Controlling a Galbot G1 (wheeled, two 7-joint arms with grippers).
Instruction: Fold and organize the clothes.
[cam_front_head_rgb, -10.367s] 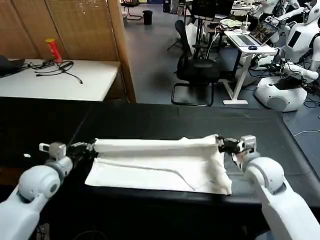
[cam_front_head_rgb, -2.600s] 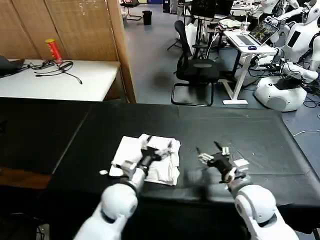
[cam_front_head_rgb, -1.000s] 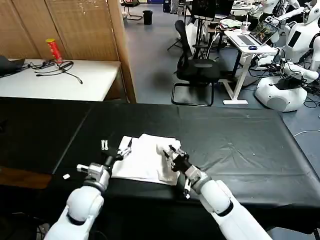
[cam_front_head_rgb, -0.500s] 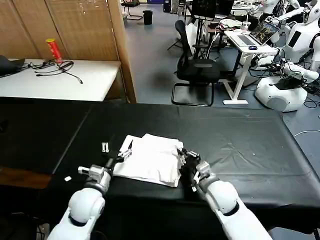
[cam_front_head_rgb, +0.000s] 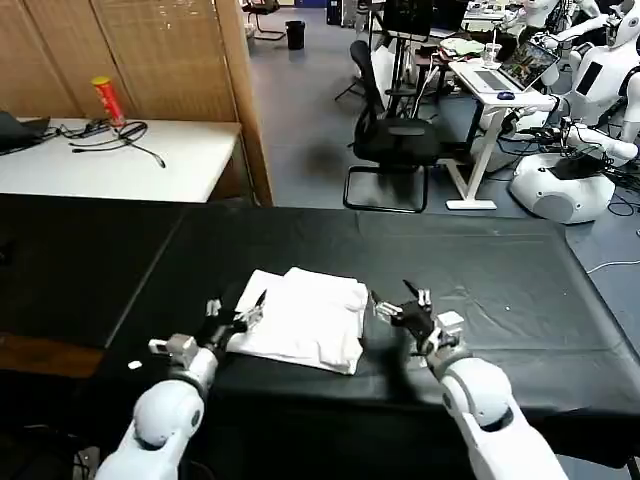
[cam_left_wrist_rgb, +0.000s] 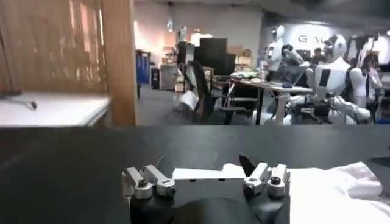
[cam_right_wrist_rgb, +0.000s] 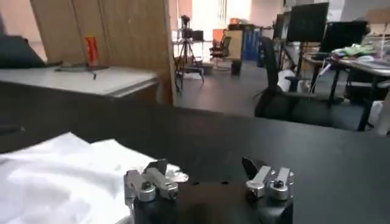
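T-shirt (cam_front_head_rgb: 303, 318) lies folded between both open grippers.

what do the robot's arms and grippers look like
Both arms are glossy white with rounded, ball-like joint shells. Each ends in a dark wrist block carrying the left gripper and right gripper, built from silver metal links with round pivot screws and black fingertips. No loose cables or markings are visible.
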